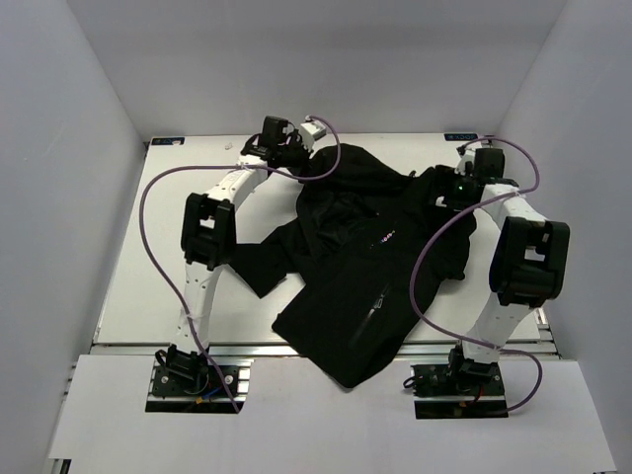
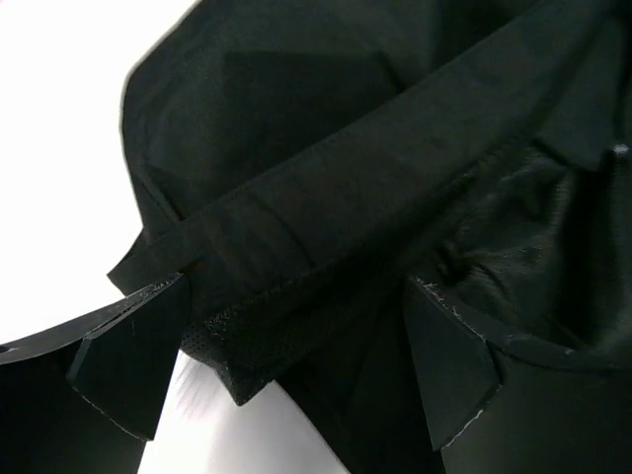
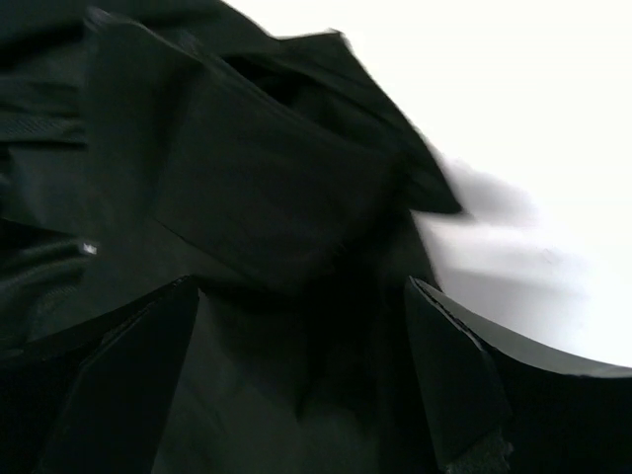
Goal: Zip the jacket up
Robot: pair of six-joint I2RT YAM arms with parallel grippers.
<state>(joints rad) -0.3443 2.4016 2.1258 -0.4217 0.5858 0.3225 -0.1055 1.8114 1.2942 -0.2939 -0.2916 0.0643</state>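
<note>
Overhead view of a white table (image 1: 138,267) with a black jacket (image 1: 346,326) heaped across its middle and right, near end reaching past the table's near edge, sleeves and collar bunched toward the far side. On the left, left gripper (image 1: 293,158) at the jacket's far left edge; in its wrist view, fingers (image 2: 128,360) spread wide on either side of a folded band of cloth with mesh lining below, nothing pinched. In the centre, crumpled matte black fabric, one panel lying flat toward the near edge with a short slanted pocket zip (image 1: 373,311), and a small multicoloured dotted mark (image 1: 383,238) on the chest above it; front zipper hard to make out among the folds. On the right, right gripper (image 1: 456,190) over the jacket's far right edge; wrist view blurred, fingers (image 3: 449,385) wide apart above dark folds, seemingly gripping nothing. Judged by look: light, limp and fairly slick, likely to sag, slide and bunch instead of holding a shape, not fragile. Best taken by the firmer edges, meaning the stitched front band beside the zipper or a hem corner, one claw anchoring the bottom and the other on the slider, once found
</note>
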